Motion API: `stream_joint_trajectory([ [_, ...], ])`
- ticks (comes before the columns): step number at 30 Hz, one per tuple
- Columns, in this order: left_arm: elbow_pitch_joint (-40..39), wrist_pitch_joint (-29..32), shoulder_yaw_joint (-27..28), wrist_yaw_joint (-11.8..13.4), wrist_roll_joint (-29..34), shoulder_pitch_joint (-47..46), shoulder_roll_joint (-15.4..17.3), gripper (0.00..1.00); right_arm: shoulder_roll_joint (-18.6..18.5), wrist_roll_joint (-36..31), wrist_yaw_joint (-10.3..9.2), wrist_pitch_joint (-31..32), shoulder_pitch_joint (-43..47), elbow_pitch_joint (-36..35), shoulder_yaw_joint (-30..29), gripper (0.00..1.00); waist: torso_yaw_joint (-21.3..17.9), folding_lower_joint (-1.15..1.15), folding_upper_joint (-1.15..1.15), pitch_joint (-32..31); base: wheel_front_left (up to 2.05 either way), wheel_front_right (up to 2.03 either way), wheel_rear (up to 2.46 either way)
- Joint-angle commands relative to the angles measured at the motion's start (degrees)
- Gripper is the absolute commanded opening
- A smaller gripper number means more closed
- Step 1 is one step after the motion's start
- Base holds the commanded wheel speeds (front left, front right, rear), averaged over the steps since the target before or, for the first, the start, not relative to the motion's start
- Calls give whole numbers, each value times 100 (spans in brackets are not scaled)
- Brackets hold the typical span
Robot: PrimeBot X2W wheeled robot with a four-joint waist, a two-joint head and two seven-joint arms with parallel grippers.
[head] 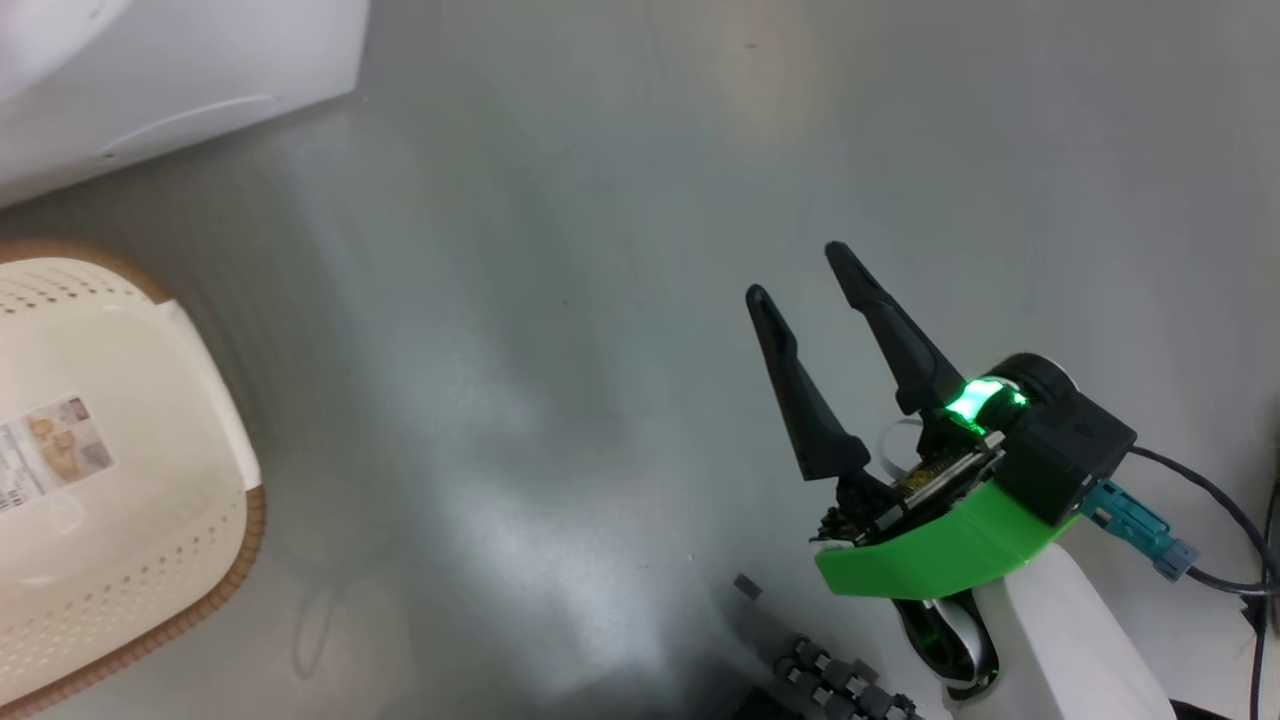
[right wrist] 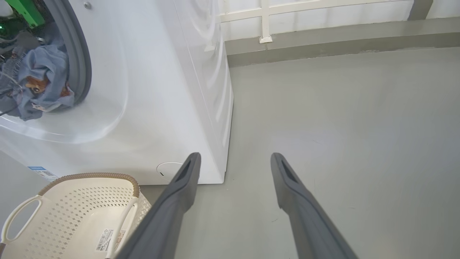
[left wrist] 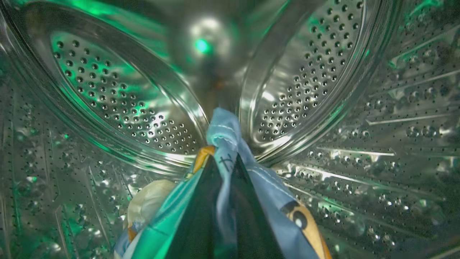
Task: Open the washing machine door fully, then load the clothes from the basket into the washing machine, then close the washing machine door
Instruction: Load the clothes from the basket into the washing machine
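My left gripper [left wrist: 224, 158] is deep inside the washing machine's steel drum [left wrist: 118, 100], shut on blue bear-print clothes [left wrist: 230, 133] that drape over its fingers. A cream piece [left wrist: 151, 201] lies below on the drum wall. In the right wrist view, blue clothes [right wrist: 43, 79] bulge over the grey gasket of the white washing machine [right wrist: 161, 90]. The cream basket [right wrist: 90, 176] stands on the floor in front of it, and only the paper label [right wrist: 106, 239] shows on its floor. My right gripper [head: 796, 272] hovers open over the floor, away from both. The washing machine door is out of view.
The grey floor [head: 560, 300] stretches to the right of the machine. The basket [head: 130, 590] sits at the left edge of the head view, below the machine's lower corner [head: 180, 80]. A white railing [right wrist: 266, 21] and a low kerb line the far wall. Cables [head: 1200, 490] trail from my right wrist.
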Motion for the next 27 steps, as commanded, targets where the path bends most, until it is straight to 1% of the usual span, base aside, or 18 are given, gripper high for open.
stream_joint_trajectory([
  [1,-133,-59,63,37,81,-151,313,0,6,63,9,-42,72,-140,120,100,-68,0,0,60,0,0,0],
  [6,-56,-453,-200,15,462,-701,441,0,6,139,9,-42,60,-152,168,100,-161,0,0,149,0,0,0],
  [10,-18,-824,-385,35,714,-1102,444,0,6,160,9,-42,58,-173,173,100,-176,0,0,218,0,0,0],
  [14,185,-1020,-521,22,822,-1314,382,0,6,168,9,-42,18,-181,172,100,-140,0,0,285,0,0,0],
  [16,383,-981,-564,2,821,-1293,373,0,6,175,9,-42,-10,-185,175,100,-121,0,0,306,0,0,0],
  [20,819,-702,-574,-93,678,-1149,349,0,6,179,9,-42,-50,-189,179,100,-82,0,0,334,0,0,0],
  [24,1068,-550,-611,-168,593,-1054,331,0,6,173,9,-42,-88,-177,181,100,-38,0,0,354,0,0,0],
  [25,1105,-548,-616,-167,581,-1046,322,10,6,168,9,-42,-99,-169,186,100,-28,0,0,356,0,0,0],
  [26,1115,-592,-648,-149,616,-1042,331,76,6,164,9,-42,-110,-163,189,100,-16,0,0,355,0,0,0],
  [27,1127,-642,-667,-146,629,-1038,329,100,6,160,9,-42,-122,-157,194,100,-7,0,0,350,0,0,0],
])
